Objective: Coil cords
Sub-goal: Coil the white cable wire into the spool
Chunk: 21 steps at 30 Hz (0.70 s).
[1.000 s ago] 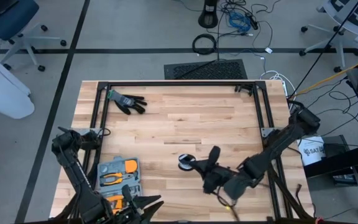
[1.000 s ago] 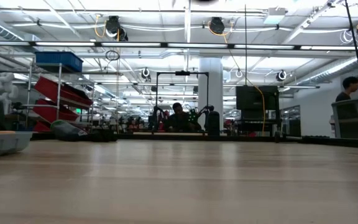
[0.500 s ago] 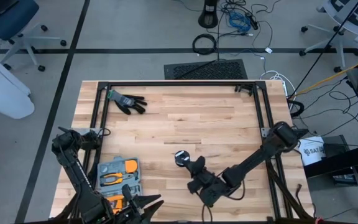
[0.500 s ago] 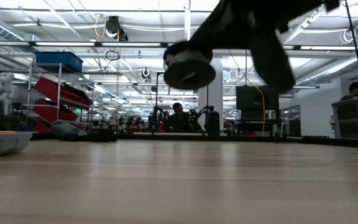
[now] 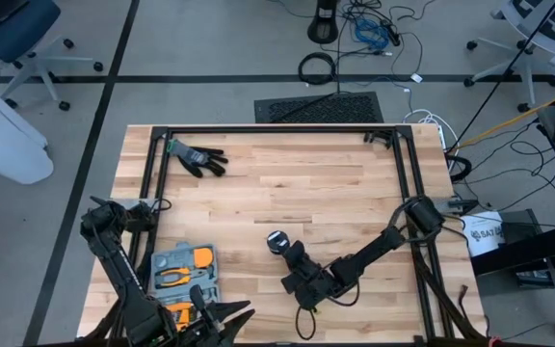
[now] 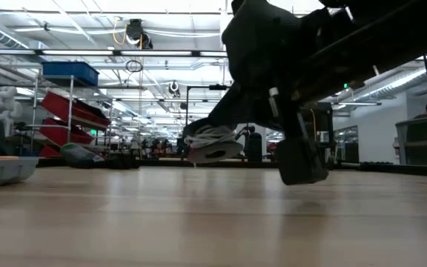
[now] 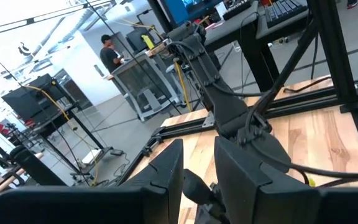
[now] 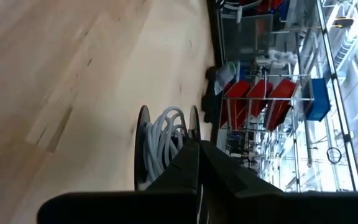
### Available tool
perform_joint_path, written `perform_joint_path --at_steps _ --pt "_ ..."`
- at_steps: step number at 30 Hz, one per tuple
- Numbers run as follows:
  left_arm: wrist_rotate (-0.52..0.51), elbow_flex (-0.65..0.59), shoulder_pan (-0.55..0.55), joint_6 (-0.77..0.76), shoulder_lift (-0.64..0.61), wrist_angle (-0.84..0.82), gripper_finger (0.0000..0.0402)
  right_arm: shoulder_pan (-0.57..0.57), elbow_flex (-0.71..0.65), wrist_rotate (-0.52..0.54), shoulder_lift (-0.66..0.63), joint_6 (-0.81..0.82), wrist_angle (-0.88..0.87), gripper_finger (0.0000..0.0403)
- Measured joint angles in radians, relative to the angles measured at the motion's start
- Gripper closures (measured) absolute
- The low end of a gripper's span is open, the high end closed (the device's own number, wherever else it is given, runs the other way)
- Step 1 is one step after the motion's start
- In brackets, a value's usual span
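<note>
near the table's front, the toolbox [image 5: 185, 275] is left of the spool [image 5: 277, 241].

Almost nothing here carries print I can read: the one exception is a white bucket [image 5: 483, 233] standing off the table's right edge beside my right arm, whose side shows the dark letters "SAT" before the rest is cut off by the frame post. The grey tool case [image 5: 185, 274] near my left arm shows no lettering I can make out, and the bright screens [image 7: 191, 6] seen far across the room from my left wrist are too blurred to give a single word
</note>
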Motion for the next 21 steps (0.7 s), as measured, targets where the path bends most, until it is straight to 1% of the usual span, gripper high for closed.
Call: perform_joint_path --at_steps 4,9,15,17,21 --pt "0.000 0.000 0.000 0.000 0.000 0.000 0.0304 -0.013 0.000 -0.006 0.009 0.011 0.007 0.0403" --pt "0.000 0.000 0.000 0.000 0.000 -0.001 0.0304 -0.039 0.000 -0.035 0.009 0.073 -0.006 0.0403" --pt "0.000 0.000 0.000 0.000 0.000 -0.001 0.0304 -0.073 0.001 -0.147 0.008 0.112 -0.048 0.0402" --pt "0.000 0.000 0.000 0.000 0.000 -0.001 0.0304 -0.079 0.002 -0.176 0.006 0.130 -0.051 0.0398" --pt "0.000 0.000 0.000 0.000 0.000 -0.001 0.0304 -0.085 0.002 -0.181 0.006 0.155 -0.052 0.0377"
